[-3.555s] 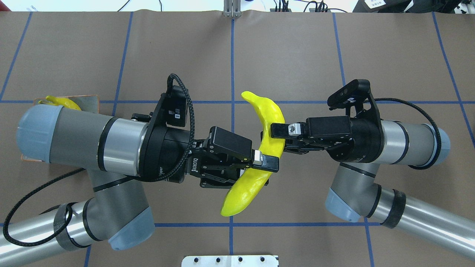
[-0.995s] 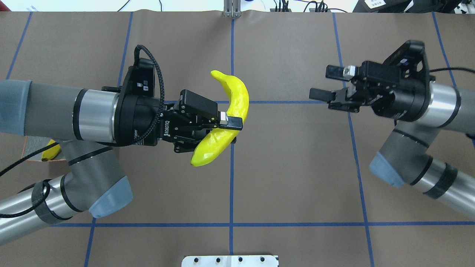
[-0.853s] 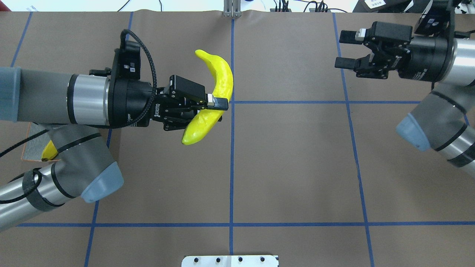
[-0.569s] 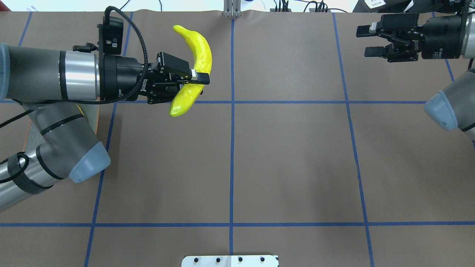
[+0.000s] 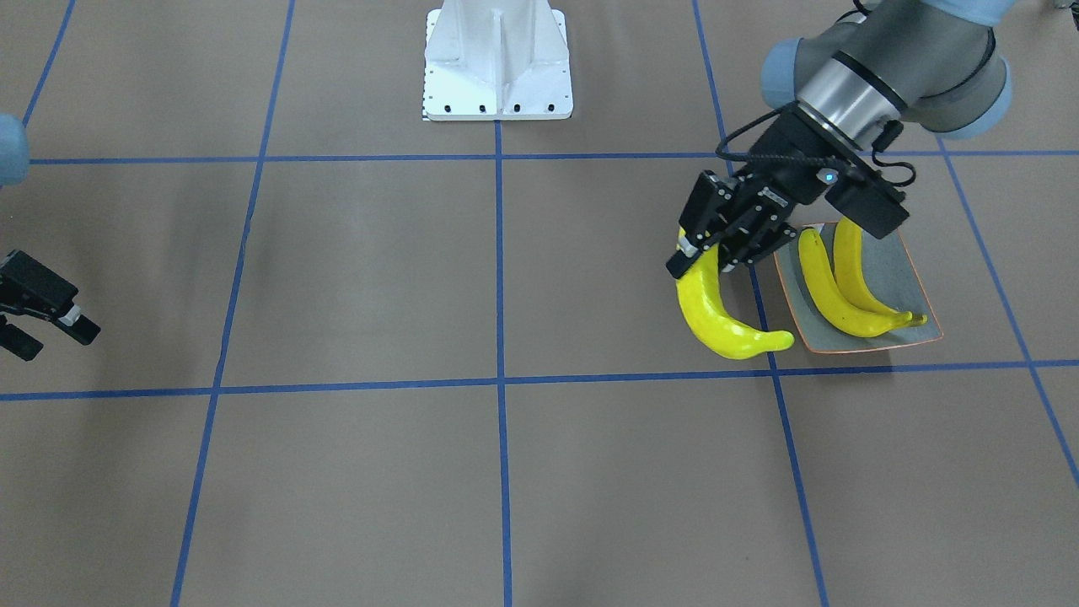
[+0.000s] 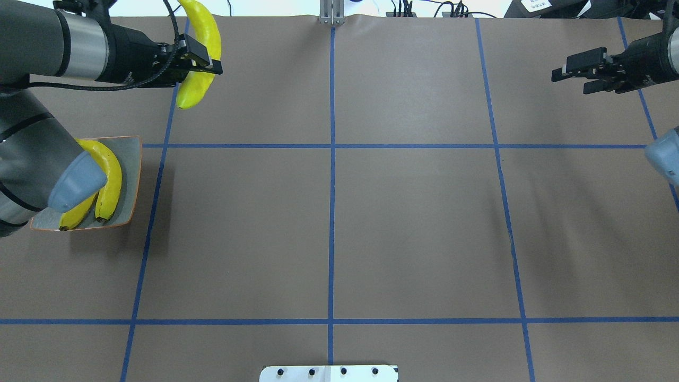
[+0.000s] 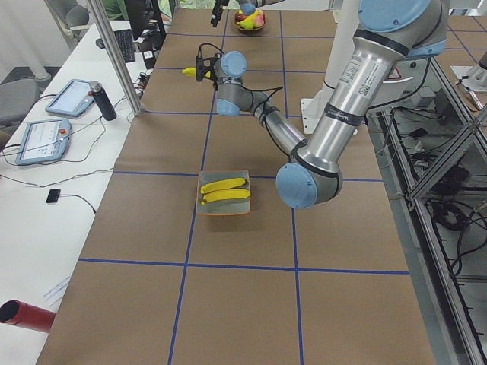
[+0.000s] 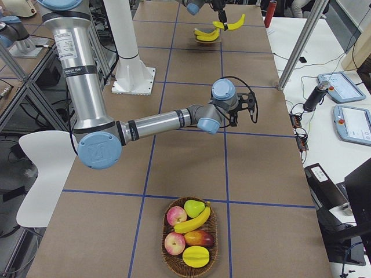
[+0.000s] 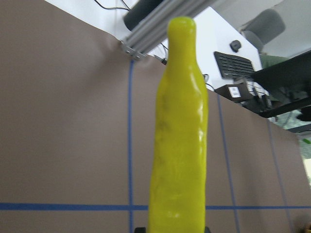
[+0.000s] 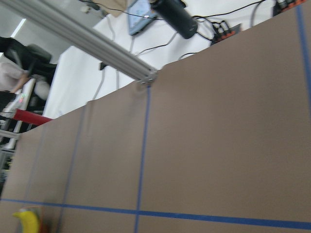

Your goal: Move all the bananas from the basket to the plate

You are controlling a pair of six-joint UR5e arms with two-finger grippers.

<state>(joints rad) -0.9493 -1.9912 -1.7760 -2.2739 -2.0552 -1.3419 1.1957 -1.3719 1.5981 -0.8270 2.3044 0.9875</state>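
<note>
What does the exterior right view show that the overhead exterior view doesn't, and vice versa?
Only exterior right: the basket, with one banana in it among other fruit. Only overhead: nothing of note. Both: the right gripper, jaws open and empty, the plate holding two bananas, and the left gripper shut on a third banana.

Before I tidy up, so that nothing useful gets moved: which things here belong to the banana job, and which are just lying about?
Job: banana held by left gripper; plate with two bananas; basket with one more banana.
Lying about: apples, pear, tablets.
</note>
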